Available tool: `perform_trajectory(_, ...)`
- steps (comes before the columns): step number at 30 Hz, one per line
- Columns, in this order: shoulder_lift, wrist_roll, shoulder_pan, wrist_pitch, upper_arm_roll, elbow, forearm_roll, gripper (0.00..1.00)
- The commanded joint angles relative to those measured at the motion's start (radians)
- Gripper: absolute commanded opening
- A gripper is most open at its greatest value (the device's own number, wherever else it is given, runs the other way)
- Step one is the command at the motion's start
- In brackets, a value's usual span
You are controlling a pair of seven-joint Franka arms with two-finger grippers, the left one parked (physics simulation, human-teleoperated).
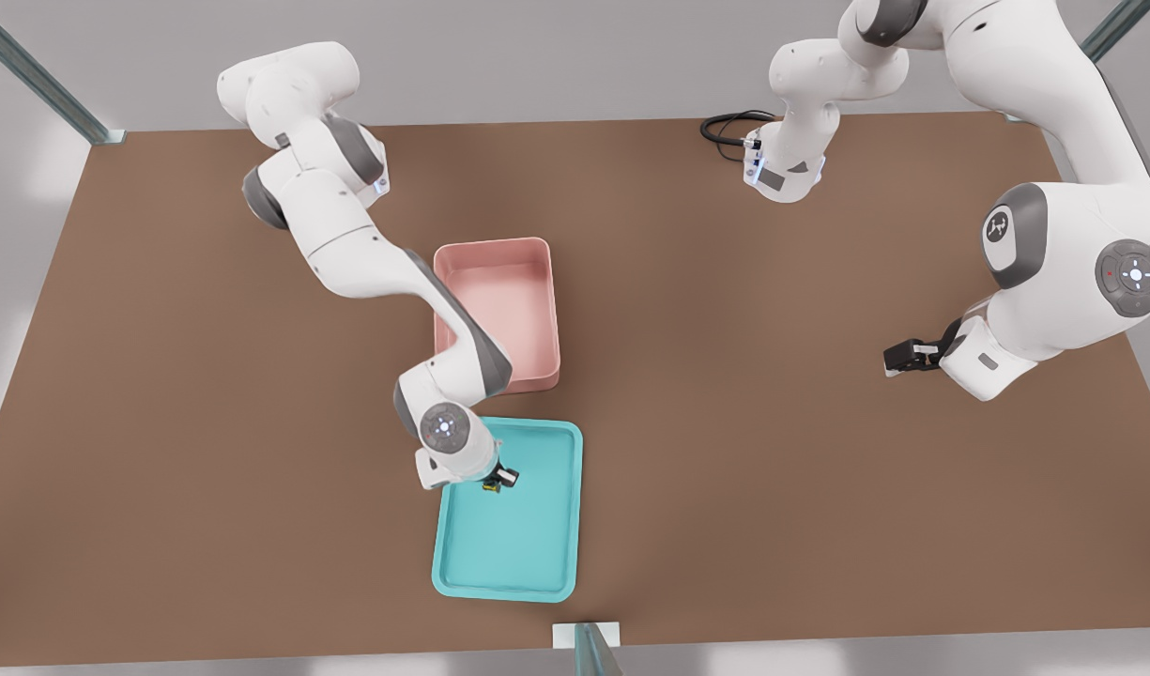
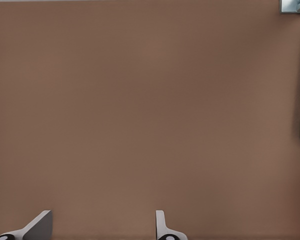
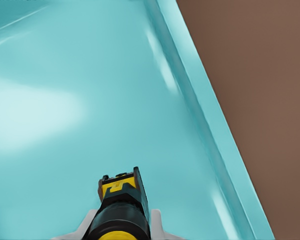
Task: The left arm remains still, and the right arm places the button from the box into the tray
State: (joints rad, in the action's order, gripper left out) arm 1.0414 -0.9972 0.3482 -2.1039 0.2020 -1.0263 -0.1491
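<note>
Yellow-capped button [image 3: 118, 210] pinched between fingers [image 3: 155, 226], one pale pad visible each side of dark body. Gripper [image 1: 499, 479] closed on button, low over teal tray [image 1: 546, 563], toward tray's end nearest box and its edge on front view's left. Contact with tray floor: cannot tell. Tray floor bare ahead of button, low rim running alongside in wrist view, brown table [image 1: 772, 422] past it. Pink box [image 1: 546, 310] just beyond tray's far end, small gap between. Wide bare table toward front view's right.
</note>
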Motion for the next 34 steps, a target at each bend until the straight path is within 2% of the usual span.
perform_trajectory(1,0.003,0.002,0.000,-0.030,-0.001,0.000,-0.006,0.44)
perform_trajectory(3,0.009,0.002,0.002,-0.053,-0.001,0.002,-0.006,0.44)
perform_trajectory(4,0.008,0.002,0.002,-0.053,-0.001,0.002,-0.006,0.49)
perform_trajectory(5,0.008,0.002,0.000,-0.053,-0.001,0.002,-0.006,1.00)
perform_trajectory(10,-0.026,0.003,0.002,0.004,0.005,0.000,-0.006,1.00)
perform_trajectory(13,-0.254,0.006,0.002,0.252,0.022,-0.001,-0.007,1.00)
perform_trajectory(15,-0.415,0.270,-0.008,0.326,0.010,-0.104,0.009,1.00)
perform_trajectory(16,-0.538,0.562,-0.015,0.340,-0.096,-0.257,0.084,1.00)
perform_trajectory(17,-0.601,0.805,-0.014,0.419,-0.214,-0.290,0.118,1.00)
perform_trajectory(18,-0.623,0.986,-0.011,0.545,-0.380,-0.270,0.207,1.00)
perform_trajectory(19,-0.623,0.979,-0.018,0.584,-0.466,-0.221,0.209,1.00)
perform_trajectory(20,-0.624,0.989,-0.127,0.610,-0.477,-0.218,0.204,1.00)
perform_trajectory(21,-0.624,0.994,-0.135,0.623,-0.483,-0.218,0.201,1.00)
perform_trajectory(22,-0.624,1.100,-0.182,0.654,-0.486,-0.218,0.206,1.00)
perform_trajectory(24,-0.624,1.083,-0.178,0.651,-0.463,-0.213,0.204,1.00)
perform_trajectory(25,-0.649,1.072,-0.268,0.628,-0.344,-0.227,0.237,1.00)
perform_trajectory(26,-0.670,1.028,-0.295,0.594,-0.296,-0.270,0.235,1.00)
perform_trajectory(27,-0.764,1.028,-0.290,0.475,-0.297,-0.441,0.235,1.00)
perform_trajectory(28,-0.807,1.029,-0.290,0.412,-0.300,-0.521,0.237,1.00)
perform_trajectory(34,-0.793,1.031,-0.272,0.407,-0.299,-0.498,0.203,1.00)
